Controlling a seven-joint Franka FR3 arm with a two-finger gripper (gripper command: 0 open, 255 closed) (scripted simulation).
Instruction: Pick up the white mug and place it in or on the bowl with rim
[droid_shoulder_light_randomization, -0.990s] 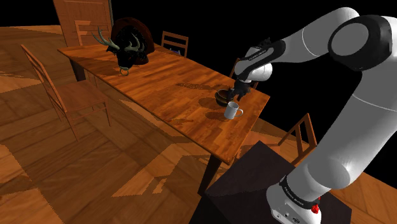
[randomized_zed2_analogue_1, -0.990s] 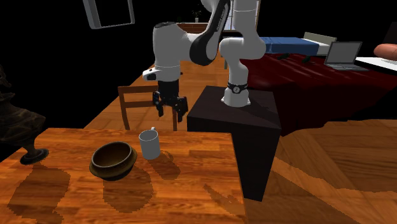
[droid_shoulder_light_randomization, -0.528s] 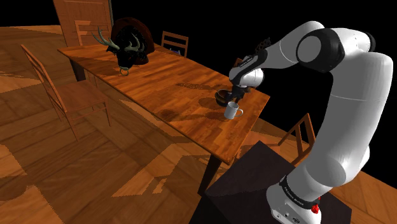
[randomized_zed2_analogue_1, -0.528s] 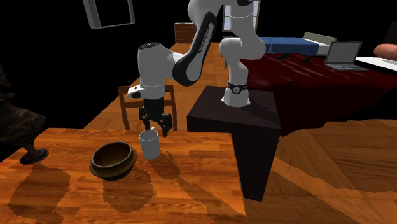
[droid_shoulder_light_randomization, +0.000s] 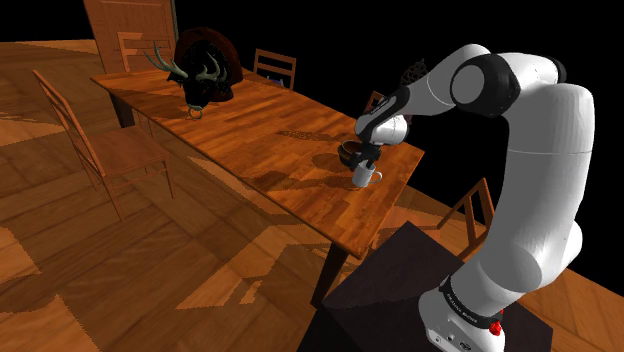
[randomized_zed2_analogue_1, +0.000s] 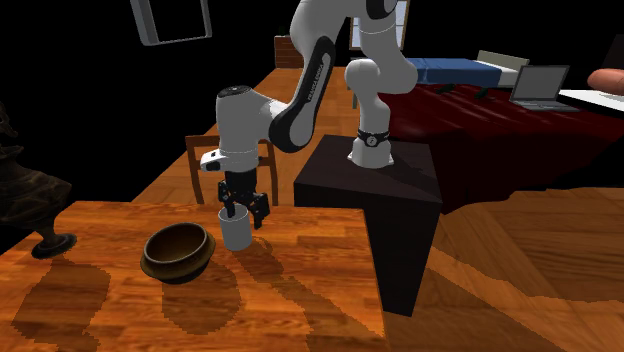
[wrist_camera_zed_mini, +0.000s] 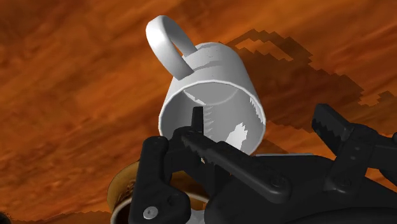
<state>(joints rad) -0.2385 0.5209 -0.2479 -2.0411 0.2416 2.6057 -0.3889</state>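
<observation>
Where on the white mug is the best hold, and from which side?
Its wall at the rim, from above: the white mug stands upright, mouth open, so one finger fits inside, one outside. Stay away from the handle, where the open gripper straddles the wall.

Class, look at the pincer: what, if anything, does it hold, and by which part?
Nothing is held. The pincer is open astride the wall of the mug, one finger inside and the other outside, clear of it.

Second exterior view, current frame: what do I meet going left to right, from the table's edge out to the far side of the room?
dark ornament → brown bowl → white mug → dark stand box → laptop
</observation>
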